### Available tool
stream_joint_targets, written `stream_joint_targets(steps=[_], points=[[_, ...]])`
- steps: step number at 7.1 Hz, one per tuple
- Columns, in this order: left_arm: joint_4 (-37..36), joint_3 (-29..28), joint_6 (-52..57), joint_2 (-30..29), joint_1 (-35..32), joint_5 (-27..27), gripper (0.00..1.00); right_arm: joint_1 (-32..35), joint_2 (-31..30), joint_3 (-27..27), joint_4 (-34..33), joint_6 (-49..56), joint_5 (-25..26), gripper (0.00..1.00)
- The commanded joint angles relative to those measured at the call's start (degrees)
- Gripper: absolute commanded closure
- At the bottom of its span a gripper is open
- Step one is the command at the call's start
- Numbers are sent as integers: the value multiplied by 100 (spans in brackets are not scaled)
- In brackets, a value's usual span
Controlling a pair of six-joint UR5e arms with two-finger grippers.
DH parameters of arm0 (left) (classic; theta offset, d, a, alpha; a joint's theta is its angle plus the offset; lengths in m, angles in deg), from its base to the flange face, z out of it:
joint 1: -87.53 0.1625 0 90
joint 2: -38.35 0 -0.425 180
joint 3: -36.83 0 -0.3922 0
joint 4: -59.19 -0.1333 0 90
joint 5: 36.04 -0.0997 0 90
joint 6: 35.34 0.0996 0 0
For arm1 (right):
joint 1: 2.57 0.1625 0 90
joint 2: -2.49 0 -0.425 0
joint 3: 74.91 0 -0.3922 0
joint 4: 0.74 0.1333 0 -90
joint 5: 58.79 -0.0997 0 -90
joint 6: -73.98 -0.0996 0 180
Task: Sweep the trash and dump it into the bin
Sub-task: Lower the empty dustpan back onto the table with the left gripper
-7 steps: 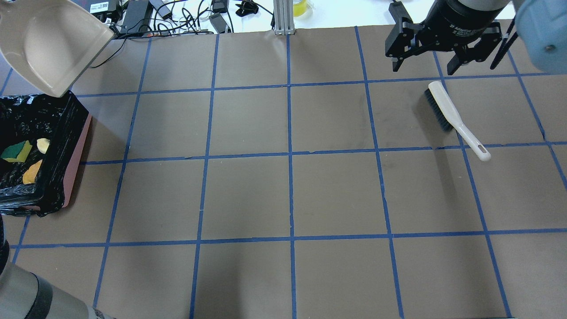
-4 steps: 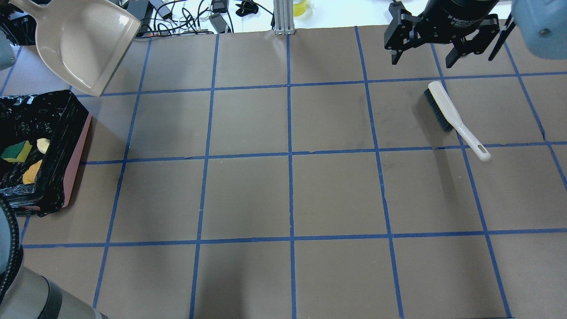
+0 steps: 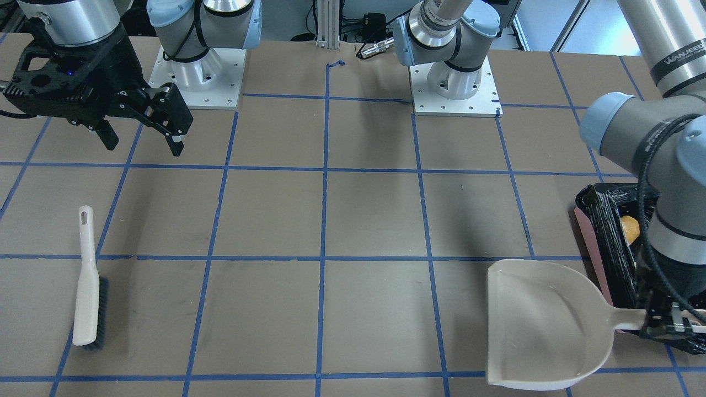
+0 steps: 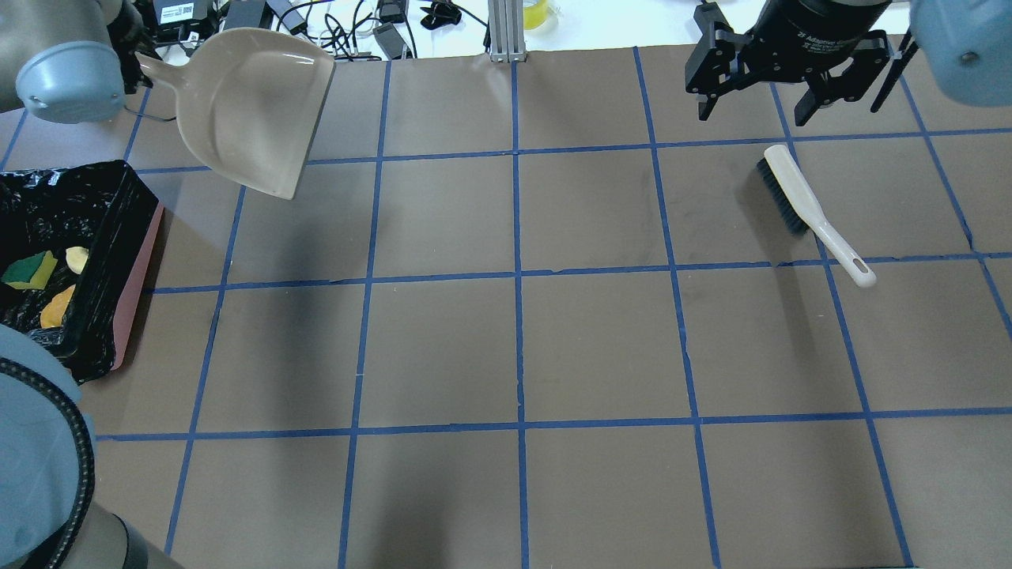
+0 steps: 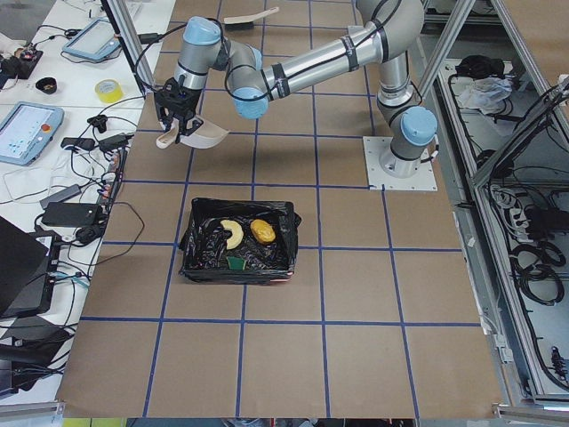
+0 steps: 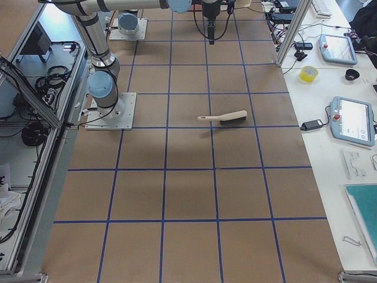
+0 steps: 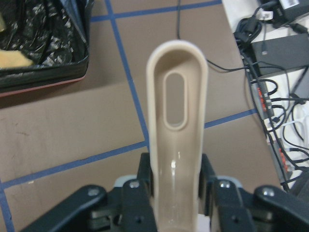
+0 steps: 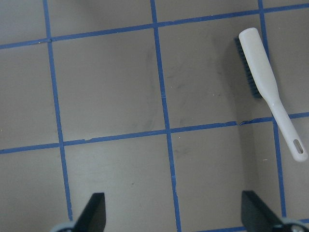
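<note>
On the far left of the overhead view, the bin (image 4: 141,273) sits at the edge of the table (image 4: 514,348), its pink wall showing under a crinkled black bag. All the trash lies inside it on the bag. The sponge (image 4: 30,270) has its green side up, the croissant-shaped piece (image 4: 77,258) is just beside it, and the amber lump (image 4: 57,308) is a little nearer the robot.

Beyond the bin's far end, the left gripper (image 7: 175,180) is clamped on the dustpan (image 4: 249,111). Its two fingers press against either side of the handle (image 7: 177,121), close to where the handle joins the scoop. The dustpan hangs above the table near the far edge, apart from the bin. Its handle points back toward the left arm, and its wide mouth faces the middle of the table. Its shadow falls on the brown paper below. Cables (image 4: 332,28) trail over the white bench just past that edge.

Further right, the brown paper is crossed by a blue tape grid. On the right side the brush (image 4: 798,201) lies flat on the table, with its dark bristles along one side and its slim end pointing toward the robot.

Above and beyond the head of the brush, the right gripper (image 4: 755,114) hovers with its fingers spread wide. It holds nothing and is not touching the brush.
</note>
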Motion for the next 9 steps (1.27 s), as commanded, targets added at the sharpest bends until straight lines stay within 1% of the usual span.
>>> stream_joint_targets(steps=[1,2,3,4,9], points=[[647,-8,-1073,-259,-336,-1,100,-2,4,-1,38,7,9,0],[745,-8,-1427,-434,-442,17,100,-2,4,-1,38,7,18,0],[737,-16,-1596,-601,-460,313,100,-2,-5,-1,38,7,18,0],[719,-25,-1919,-821,-460,490,100,-2,-5,-1,38,7,18,0],[614,-8,-1984,-1165,-496,483,100,-2,-22,-1,47,43,9,0]])
